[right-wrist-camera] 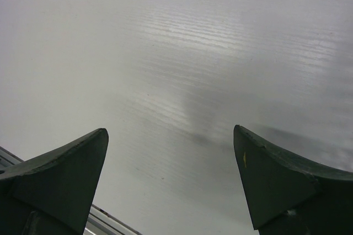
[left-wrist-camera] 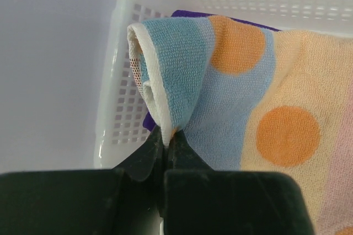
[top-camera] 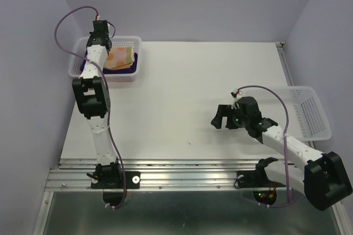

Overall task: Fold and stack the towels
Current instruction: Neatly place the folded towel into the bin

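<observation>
The light blue towel with orange dots (left-wrist-camera: 237,97) lies in the white mesh basket (top-camera: 128,42) at the far left of the table. A dark purple towel (left-wrist-camera: 190,14) shows under it, also in the top view (top-camera: 132,69). My left gripper (left-wrist-camera: 166,134) is shut on the white-hemmed corner of the dotted towel and lifts that corner into a fold. In the top view the left arm reaches over the basket, with the dotted towel (top-camera: 121,57) beside it. My right gripper (right-wrist-camera: 171,138) is open and empty over the bare table, right of centre (top-camera: 222,116).
A second white mesh basket (top-camera: 311,112) stands at the right edge of the table, with nothing showing in it. A metal rail (top-camera: 182,174) runs along the near edge by the arm bases. Lavender walls close in the left, back and right.
</observation>
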Robot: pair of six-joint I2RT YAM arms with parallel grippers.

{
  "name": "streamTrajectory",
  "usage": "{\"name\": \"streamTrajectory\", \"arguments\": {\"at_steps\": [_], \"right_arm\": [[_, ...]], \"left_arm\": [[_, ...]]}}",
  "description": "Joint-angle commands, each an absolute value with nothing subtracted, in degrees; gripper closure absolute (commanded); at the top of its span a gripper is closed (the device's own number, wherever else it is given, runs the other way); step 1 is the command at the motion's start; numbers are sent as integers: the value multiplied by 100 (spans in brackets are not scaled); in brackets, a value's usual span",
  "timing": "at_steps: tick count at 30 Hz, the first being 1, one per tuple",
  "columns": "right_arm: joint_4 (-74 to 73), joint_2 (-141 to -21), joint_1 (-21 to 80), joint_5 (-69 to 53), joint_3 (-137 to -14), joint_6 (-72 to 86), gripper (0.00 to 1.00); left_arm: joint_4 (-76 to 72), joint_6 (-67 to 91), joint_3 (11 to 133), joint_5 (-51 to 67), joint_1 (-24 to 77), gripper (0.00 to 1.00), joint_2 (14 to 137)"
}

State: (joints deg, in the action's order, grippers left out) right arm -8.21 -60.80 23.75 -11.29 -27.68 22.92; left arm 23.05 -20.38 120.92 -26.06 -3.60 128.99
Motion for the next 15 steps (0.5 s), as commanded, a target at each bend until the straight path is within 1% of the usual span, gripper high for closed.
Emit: {"name": "streamTrajectory", "arguments": {"at_steps": [1,3,6,7,8,9,10,11,15], "right_arm": [[-694,-6091,2426,-1037,-2804,2276,0],[-703,-6091,2434,-1037,-2804,2276,0],[-686,-6082,2434,-1072,-2786,2285,0],[-677,-6091,2435,-1081,-2786,2276,0],[-677,-6100,2426,-1098,-2795,2276,0],[-677,-6108,2426,-1107,-2795,2276,0],[-685,-6108,2426,-1099,-2786,2276,0],[-686,-6117,2426,-1116,-2786,2276,0],[-703,-6108,2434,-1081,-2804,2285,0]], "left_arm": [[2232,-1881,12550,-2681,-466,100,12805],[2267,-1820,12647,-2777,-544,100,12867],[2461,-1731,12841,-2577,-659,100,13025],[2487,-1714,12867,-2497,-677,98,13034],[2574,-1705,12867,-2426,-677,81,13060],[2610,-1722,12867,-2365,-677,53,13069],[2654,-1697,12919,-2373,-677,20,13087],[2724,-1679,12963,-2434,-685,1,13087],[3128,-1503,13534,-2733,-685,1,13008]]}}
